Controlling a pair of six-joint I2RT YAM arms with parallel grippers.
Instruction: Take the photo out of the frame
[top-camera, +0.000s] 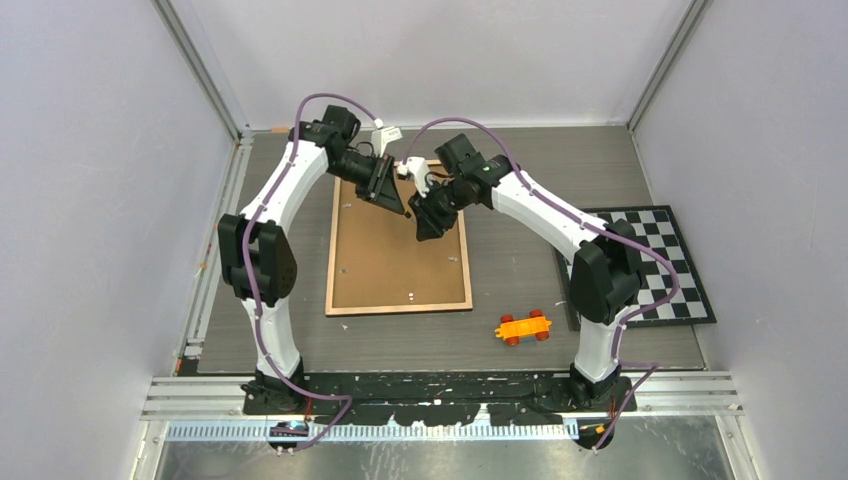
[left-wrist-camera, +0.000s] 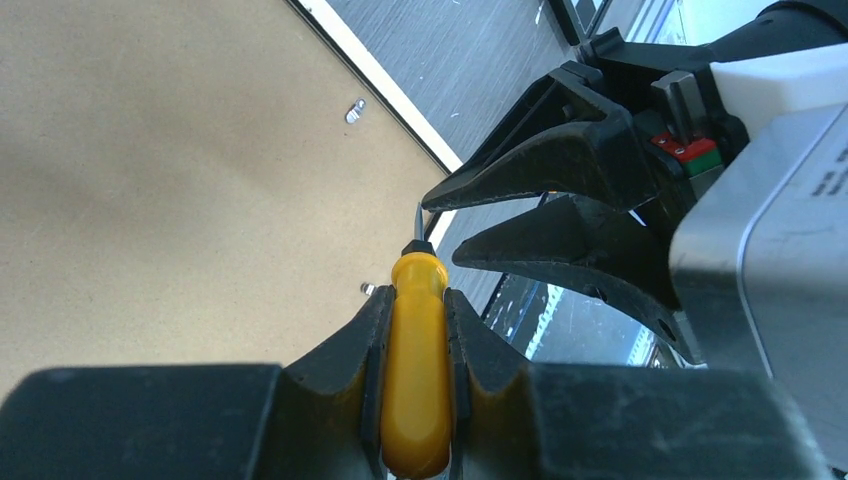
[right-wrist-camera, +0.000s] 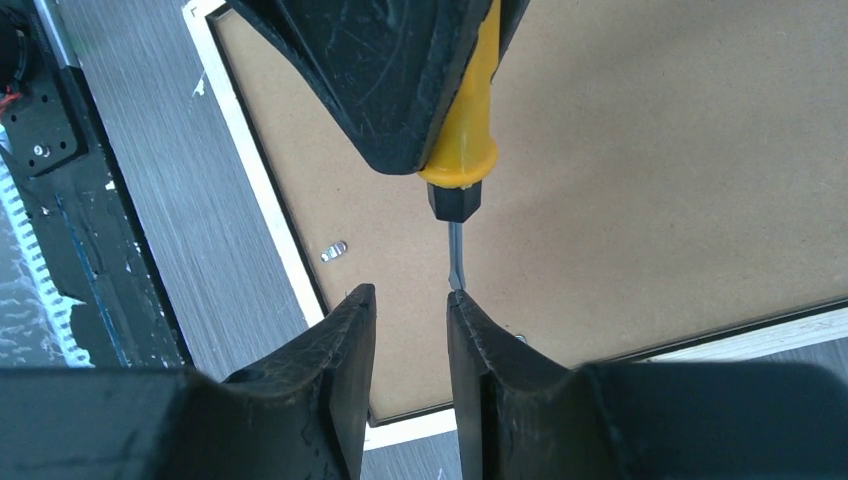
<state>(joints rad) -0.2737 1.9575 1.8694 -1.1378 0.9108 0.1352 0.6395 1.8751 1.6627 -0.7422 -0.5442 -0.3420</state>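
The frame (top-camera: 395, 265) lies face down mid-table, showing its brown back board (right-wrist-camera: 650, 180) and light wooden rim (right-wrist-camera: 255, 170). The photo is hidden under the board. My left gripper (left-wrist-camera: 418, 295) is shut on a yellow-handled screwdriver (left-wrist-camera: 418, 350), its blade pointing down over the board's middle. My right gripper (right-wrist-camera: 412, 295) hovers just opposite, open with a narrow gap and nothing between its fingers. The screwdriver blade (right-wrist-camera: 456, 262) ends at the tip of one right finger. Small metal tabs (right-wrist-camera: 335, 250) sit along the board's edge.
A black-and-white checkerboard mat (top-camera: 650, 265) lies at the right, partly under the right arm. An orange toy car (top-camera: 523, 327) stands in front of the frame's near right corner. White walls close in the table on three sides.
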